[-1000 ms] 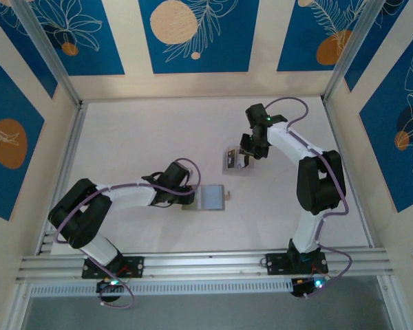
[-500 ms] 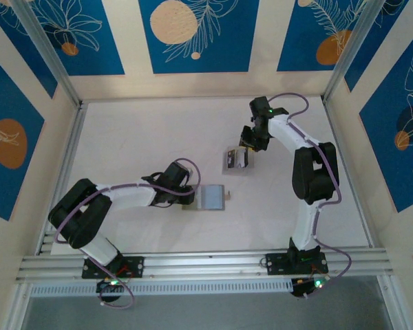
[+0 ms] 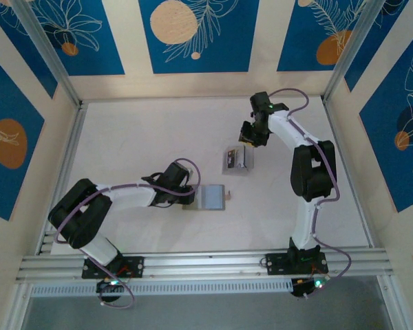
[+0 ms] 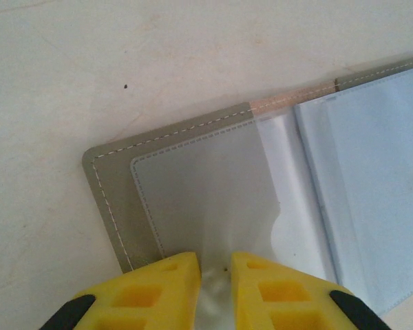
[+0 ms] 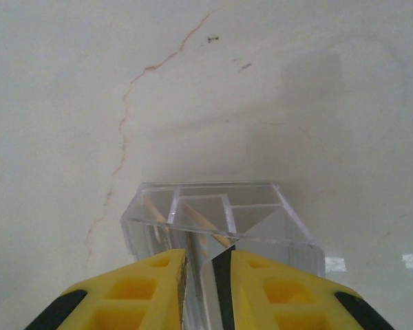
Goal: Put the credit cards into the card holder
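The card holder point(image 3: 213, 198) lies open and flat at mid-table, grey outside point(image 4: 113, 206) and bluish-grey inside. My left gripper point(image 3: 190, 195) reaches it from the left. In the left wrist view the left gripper point(image 4: 215, 265) is part open at the clear sleeve of the holder's left flap, and the plastic is crumpled between the fingers. Further back, my right gripper point(image 3: 248, 141) hangs just beyond a clear box point(image 3: 235, 159). In the right wrist view the right gripper point(image 5: 208, 258) is part open at the credit cards point(image 5: 221, 275), a black one and a pale one edge-on.
The clear acrylic box point(image 5: 261, 220) has several compartments and stands right under the right fingers. A small pale object point(image 3: 228, 194) lies at the holder's right edge. Walls and aluminium rails point(image 3: 206, 261) close in the table.
My right gripper has moved from over the clear box toward the back right, and its jaws have narrowed. The left gripper and the card holder have not moved.
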Tool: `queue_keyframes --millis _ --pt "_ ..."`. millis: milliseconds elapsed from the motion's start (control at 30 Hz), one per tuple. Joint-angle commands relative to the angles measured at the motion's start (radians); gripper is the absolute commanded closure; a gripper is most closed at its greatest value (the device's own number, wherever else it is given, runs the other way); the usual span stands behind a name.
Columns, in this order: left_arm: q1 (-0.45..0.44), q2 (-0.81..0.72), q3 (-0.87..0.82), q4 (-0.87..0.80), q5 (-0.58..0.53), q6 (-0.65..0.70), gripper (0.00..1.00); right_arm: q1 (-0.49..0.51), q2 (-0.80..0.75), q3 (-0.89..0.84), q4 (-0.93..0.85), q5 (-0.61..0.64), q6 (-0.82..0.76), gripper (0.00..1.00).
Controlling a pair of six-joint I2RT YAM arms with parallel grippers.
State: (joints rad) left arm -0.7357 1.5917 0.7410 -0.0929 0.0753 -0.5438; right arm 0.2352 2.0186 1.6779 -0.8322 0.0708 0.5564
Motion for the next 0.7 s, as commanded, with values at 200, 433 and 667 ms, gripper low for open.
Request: queue_keyframes --millis 200,433,667 --pt "-0.008 0.032 -0.044 -0.077 0.007 -0.011 0.8 0.056 0.047 0.096 -0.098 0.143 -0.038 0.75" --pt "-0.008 0.026 -0.049 -0.078 0.003 -0.011 0.8 0.066 0.054 0.114 -0.114 0.172 -0.041 0.79" --pt "-0.008 0.029 -0.048 -0.073 0.006 -0.009 0.8 0.066 0.05 0.109 -0.125 0.186 -0.039 0.82"
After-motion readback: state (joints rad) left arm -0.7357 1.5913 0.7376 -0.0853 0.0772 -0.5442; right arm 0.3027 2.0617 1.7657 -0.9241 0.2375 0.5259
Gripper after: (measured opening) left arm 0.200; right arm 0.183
